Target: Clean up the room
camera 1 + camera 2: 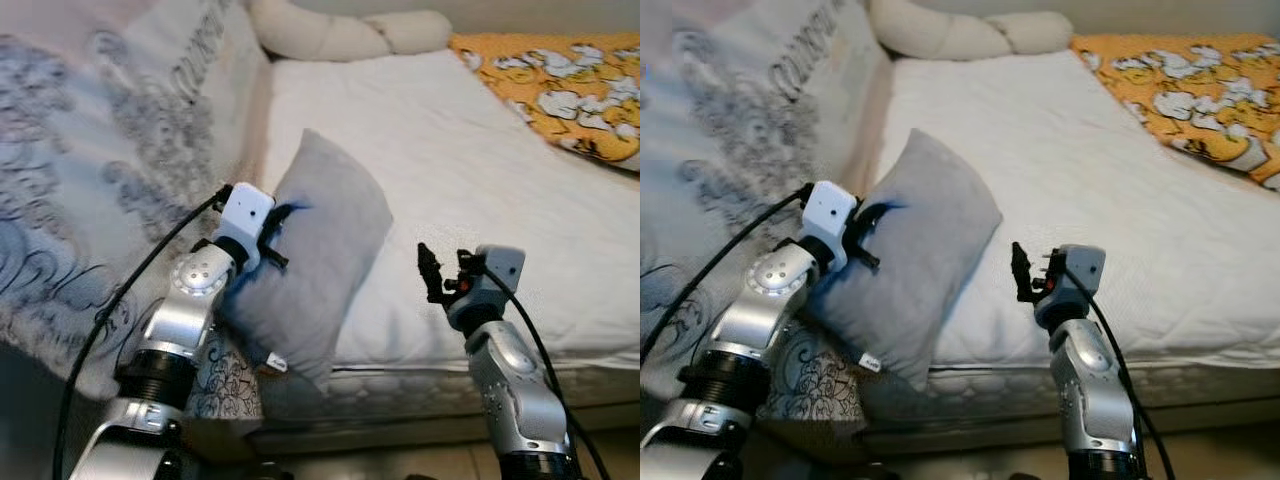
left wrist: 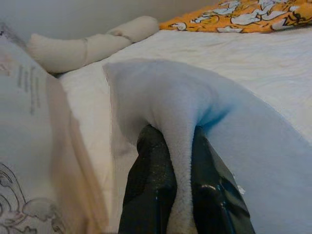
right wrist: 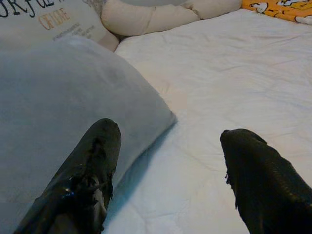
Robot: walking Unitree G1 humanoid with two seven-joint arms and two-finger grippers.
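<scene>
A grey pillow [image 1: 325, 240] leans tilted over the front left edge of the white bed [image 1: 470, 170]. My left gripper [image 1: 275, 232] is shut on a fold of the pillow's left side; in the left wrist view both black fingers [image 2: 153, 180] pinch the grey pillow [image 2: 243, 141] fabric between them. My right gripper [image 1: 432, 272] hovers open just right of the pillow, above the mattress edge. In the right wrist view its two fingers [image 3: 92, 165] stand wide apart, with the grey pillow [image 3: 58, 97] beside them.
A patterned grey-white duvet [image 1: 110, 170] is heaped on the left. A long cream bolster [image 1: 350, 35] lies at the head of the bed. An orange blanket [image 1: 560, 80] with white figures covers the far right corner. The mattress's front edge [image 1: 420, 385] runs below the grippers.
</scene>
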